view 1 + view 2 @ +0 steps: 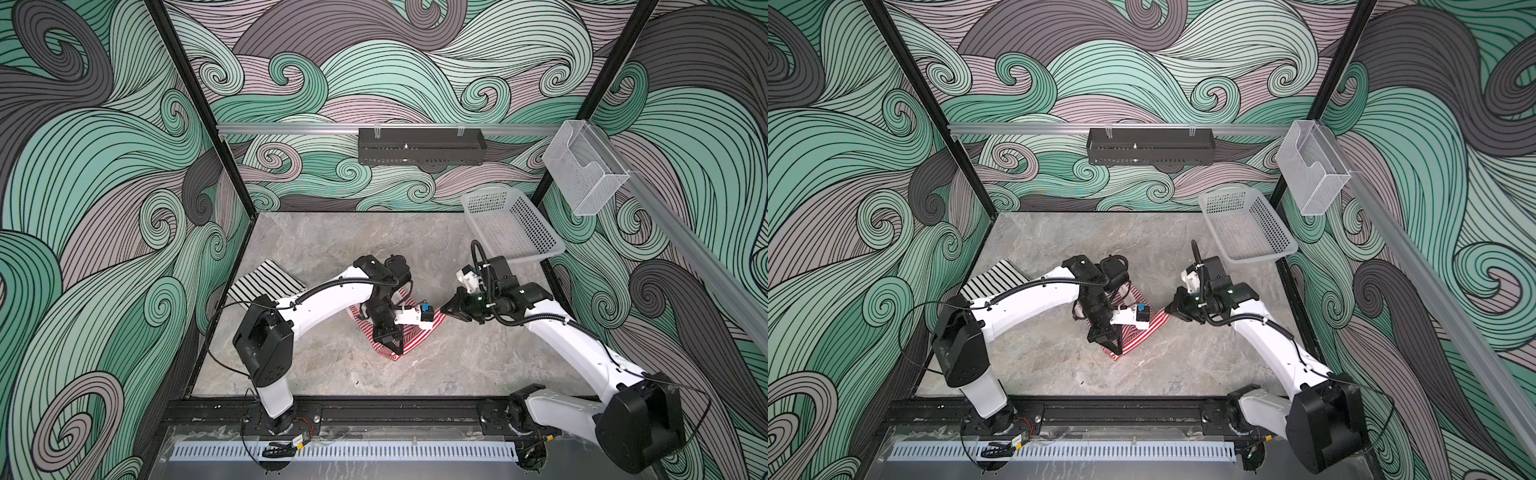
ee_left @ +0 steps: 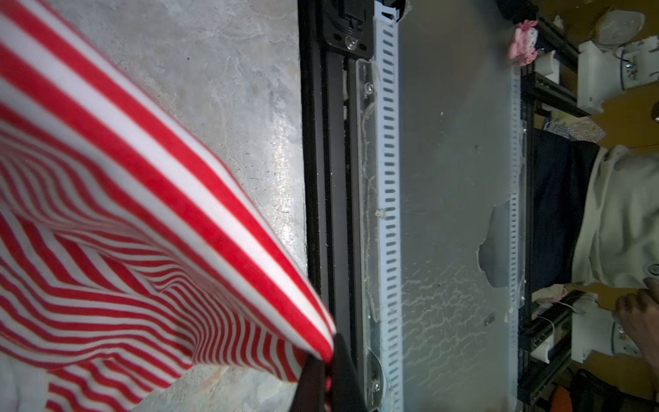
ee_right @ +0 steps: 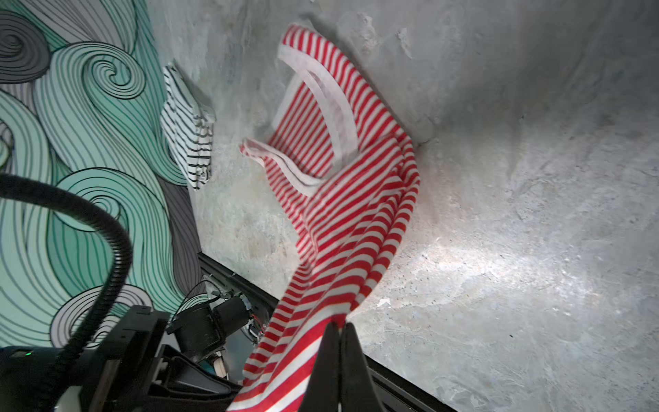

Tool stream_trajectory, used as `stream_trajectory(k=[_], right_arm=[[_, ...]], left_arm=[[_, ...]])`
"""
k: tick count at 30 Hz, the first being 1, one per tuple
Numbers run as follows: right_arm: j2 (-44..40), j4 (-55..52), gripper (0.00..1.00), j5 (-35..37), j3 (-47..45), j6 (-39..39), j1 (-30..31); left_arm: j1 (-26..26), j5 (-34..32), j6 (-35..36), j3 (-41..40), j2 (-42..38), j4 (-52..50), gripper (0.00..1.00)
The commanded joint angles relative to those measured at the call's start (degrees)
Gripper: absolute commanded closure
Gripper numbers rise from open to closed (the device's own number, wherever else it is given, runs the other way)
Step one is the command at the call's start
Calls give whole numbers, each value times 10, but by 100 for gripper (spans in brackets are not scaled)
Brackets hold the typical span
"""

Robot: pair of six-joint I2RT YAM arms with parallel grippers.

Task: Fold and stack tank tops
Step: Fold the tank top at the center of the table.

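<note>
Soft, matt knit cloth for the red-and-white top [image 3: 342,199], with smoother white trim. Same matt knit for the black-and-white top [image 1: 266,282] at the worktop's left edge. Grey marbled stone look on the worktop [image 1: 332,245], smooth with a faint sheen. White perforated plastic for the basket [image 1: 536,232] at the far right corner. Dull silver metal for the rail [image 1: 291,128]. Fine white-grey mesh for the box [image 1: 582,174].

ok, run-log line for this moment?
step: folding red-and-white tank top | left gripper: shut on its edge | right gripper: shut on its edge | black-and-white tank top: folded, lying apart
</note>
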Motion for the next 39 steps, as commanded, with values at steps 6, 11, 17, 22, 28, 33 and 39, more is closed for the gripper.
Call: stream_trajectory(k=[6,11,17,22,28,33,39], right_arm=[[127,69,100,-57,121,28,-4],[241,82,100,-73,231,28,13],[398,40,100,-74,413,6,47],[546,-5,100,-70,577,7,65],[709,-66,100,-80,804,18,83],[817,-101,100,-82,958,44,92],[845,-102,85,-62,964,32,91]], left_arm=[[117,54,23,-8,-8,-19,100],[169,52,33,-19,-10,-8,100],[244,40,47,-50,-11,23,100],[323,19,44,-66,22,58,100],[406,-2,15,-72,63,120,100],[439,-26,-6,-81,83,161,100],[438,-9,-1,-66,124,136,95]])
